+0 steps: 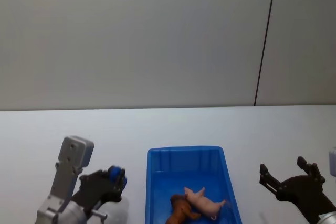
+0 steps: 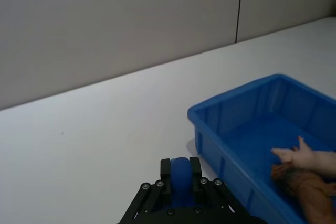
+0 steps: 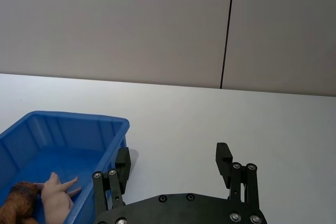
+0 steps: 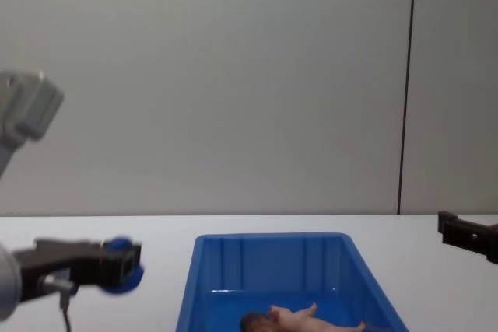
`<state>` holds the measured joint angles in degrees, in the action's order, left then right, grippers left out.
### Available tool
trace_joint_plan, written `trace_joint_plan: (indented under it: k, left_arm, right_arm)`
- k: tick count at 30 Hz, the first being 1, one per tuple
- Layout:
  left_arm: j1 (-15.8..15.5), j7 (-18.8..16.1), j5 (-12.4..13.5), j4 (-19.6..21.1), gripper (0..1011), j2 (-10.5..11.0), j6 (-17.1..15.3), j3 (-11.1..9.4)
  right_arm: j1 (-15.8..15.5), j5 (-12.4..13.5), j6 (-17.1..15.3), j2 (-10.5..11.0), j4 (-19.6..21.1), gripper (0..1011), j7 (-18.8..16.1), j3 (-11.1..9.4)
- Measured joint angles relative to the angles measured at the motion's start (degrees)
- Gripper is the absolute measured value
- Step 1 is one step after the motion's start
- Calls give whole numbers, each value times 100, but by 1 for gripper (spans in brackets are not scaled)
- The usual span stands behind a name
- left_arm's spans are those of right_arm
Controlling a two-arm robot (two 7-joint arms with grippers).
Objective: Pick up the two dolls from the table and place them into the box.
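Both dolls lie touching in the box [image 1: 157, 182], brown doll [image 1: 180, 211] left of pink doll [image 1: 205, 202], on the desk [image 1: 252, 129].

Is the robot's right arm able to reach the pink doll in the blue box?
Probably yes. The box is open on top and nothing covers the pink doll, which lies against the brown doll. The right end effector is open and empty just beside the box.

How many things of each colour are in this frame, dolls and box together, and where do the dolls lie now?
Blue: 1, the box.
Pink: 1, the pink doll, lying inside the box.
Brown: 1, the brown doll, inside the box beside the pink one.
Total: 3.
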<state>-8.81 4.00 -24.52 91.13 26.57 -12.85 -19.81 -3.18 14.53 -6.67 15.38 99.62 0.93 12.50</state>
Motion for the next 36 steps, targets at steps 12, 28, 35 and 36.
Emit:
trace_joint_plan:
  k: [12, 28, 35, 36]
  left_arm:
    - [-231, 695, 106, 291, 145, -66, 129, 18]
    - [-558, 1764, 5, 200, 429, -368, 149, -147]
    - [-631, 1994, -40, 142, 646, -457, 149, -197]
    - [-642, 2031, -47, 133, 669, -471, 149, -206]
  right_arm:
    - [1, 0, 0, 0, 0, 1001, 0, 0]
    - [1, 0, 0, 0, 0, 1001, 0, 0]
    - [0, 0, 0, 0, 0, 1001, 0, 0]
    - [0, 0, 0, 0, 0, 1001, 0, 0]
